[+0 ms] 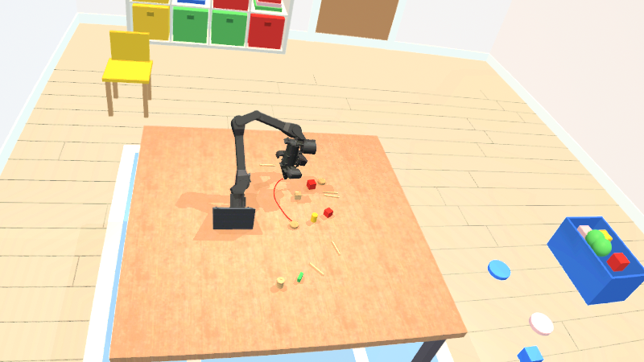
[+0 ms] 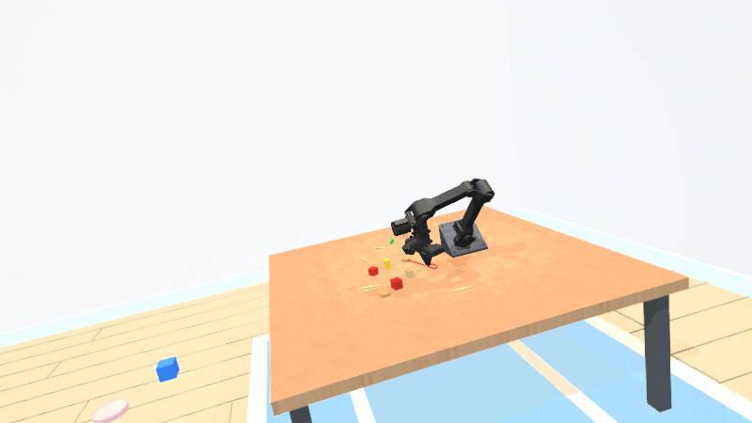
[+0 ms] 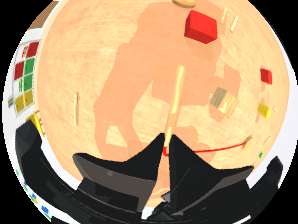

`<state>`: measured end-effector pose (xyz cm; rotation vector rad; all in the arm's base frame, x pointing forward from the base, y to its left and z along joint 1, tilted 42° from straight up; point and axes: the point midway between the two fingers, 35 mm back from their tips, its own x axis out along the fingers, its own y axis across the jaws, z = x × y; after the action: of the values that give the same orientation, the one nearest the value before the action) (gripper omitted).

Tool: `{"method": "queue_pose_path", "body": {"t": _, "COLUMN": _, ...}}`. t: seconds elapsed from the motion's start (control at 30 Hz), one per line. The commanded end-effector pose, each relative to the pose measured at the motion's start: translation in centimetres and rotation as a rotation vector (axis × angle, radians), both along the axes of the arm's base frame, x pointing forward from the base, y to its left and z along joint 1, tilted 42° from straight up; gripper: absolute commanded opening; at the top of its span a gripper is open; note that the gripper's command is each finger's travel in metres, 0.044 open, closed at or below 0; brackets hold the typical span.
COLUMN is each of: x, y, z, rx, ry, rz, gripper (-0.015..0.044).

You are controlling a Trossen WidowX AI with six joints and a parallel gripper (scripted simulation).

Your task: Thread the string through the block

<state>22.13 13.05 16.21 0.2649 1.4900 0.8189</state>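
Observation:
My gripper (image 1: 284, 176) (image 2: 428, 263) (image 3: 167, 137) is shut on the string's wooden stick (image 3: 177, 95) near its string end. The stick juts out beyond the fingertips, above the table. The red string (image 1: 274, 200) (image 3: 215, 150) curves from the fingertips to the round wooden button (image 1: 294, 224) (image 2: 405, 259) (image 3: 248, 143). The wooden block (image 1: 297, 195) (image 2: 409, 274) (image 3: 223, 102) stands on the table, apart from the stick, to its right in the wrist view. The string does not pass through the block. The block's hole is too small to make out.
A red cube (image 1: 311, 183) (image 2: 396, 283) (image 3: 201, 27) and a wooden disc (image 1: 321, 181) (image 2: 383, 293) lie beyond the block. Another red cube (image 1: 328, 212) and a yellow cylinder (image 1: 314, 217) stand near the button. A loose stick (image 1: 266, 164) (image 2: 462, 289) (image 3: 76, 109) lies behind the gripper.

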Motion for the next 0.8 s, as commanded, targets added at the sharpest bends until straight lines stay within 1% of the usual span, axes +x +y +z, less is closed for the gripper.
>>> {"method": "queue_pose_path", "body": {"t": 0.0, "x": 0.5, "y": -0.5, "z": -0.3, "rx": -0.025, "ry": 0.087, "rz": -0.107, "gripper": 0.0}}
{"method": "queue_pose_path", "body": {"t": 0.77, "x": 2.1, "y": -2.4, "z": -2.1, "rx": -0.139, "ry": 0.514, "rz": -0.591, "gripper": 0.0}}
